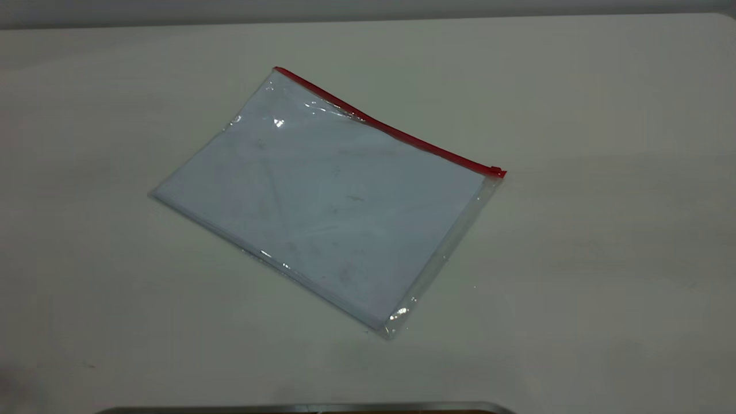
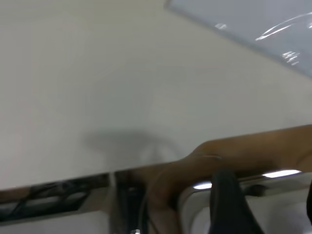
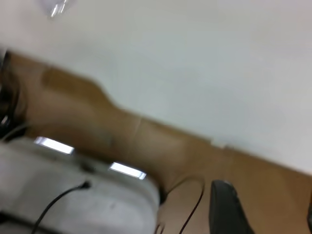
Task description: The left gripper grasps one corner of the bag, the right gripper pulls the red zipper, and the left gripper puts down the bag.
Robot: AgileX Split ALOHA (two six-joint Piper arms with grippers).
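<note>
Nearest, at the left wrist: left gripper [image 2: 267, 190] hanging back beyond the wooden lip of the table [image 1: 575, 287], jaws spread, holding nothing. Likewise the right gripper [image 3: 265, 204], also off the table edge, jaws apart and empty. Neither in the exterior view.

Farther out, across a bare stretch of tabletop: the bag [image 1: 322, 195], lying flat and skewed to the table's edges, well apart from both grippers, touched by neither.

Farthest, along the bag's long far side: the red zipper [image 1: 391, 129], running slantwise from the corner [image 1: 278, 71] on the left arm's side down to the slider tab [image 1: 495, 171] on the right arm's side, next to the clear margin [image 1: 454, 247].

Judged from this lie: corner the likelier reach for the left gripper, tab for the right. Probably calls for a reach over bare table beside the bag to the tab. No grasp yet.
</note>
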